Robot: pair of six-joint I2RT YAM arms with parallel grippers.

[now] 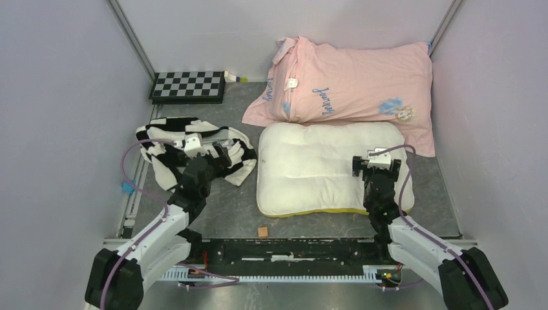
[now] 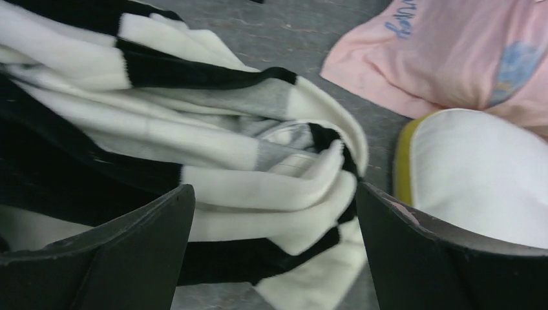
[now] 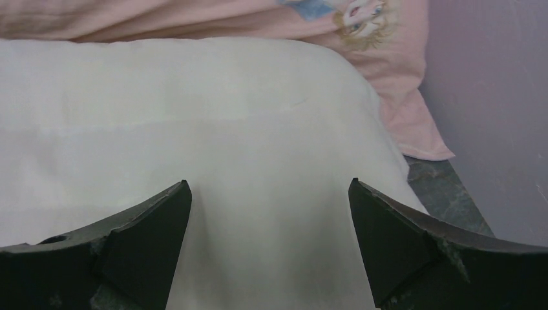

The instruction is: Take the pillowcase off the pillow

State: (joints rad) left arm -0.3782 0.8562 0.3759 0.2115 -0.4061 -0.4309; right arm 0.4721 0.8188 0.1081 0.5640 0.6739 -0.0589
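Pillowcase lies crumpled left of the bare pillow [image 1: 310,168]. Left gripper [image 2: 273,190] and right gripper [image 3: 268,183] are both spread, holding nothing.

The pillowcase [image 2: 194,139] is soft, fleecy matt cloth lying in thick folds, the pillow [image 1: 310,168] is smooth white quilted cloth, and the pink pillow [image 1: 349,87] wears thin, creased matt cloth. The table [image 1: 239,206] has a dull, mottled grey surface, and the checkerboard plate [image 1: 189,85] looks rigid and smooth. The left hand [image 2: 273,194] and right hand [image 3: 270,187] have matt black plastic fingers, scuffed at the edges.
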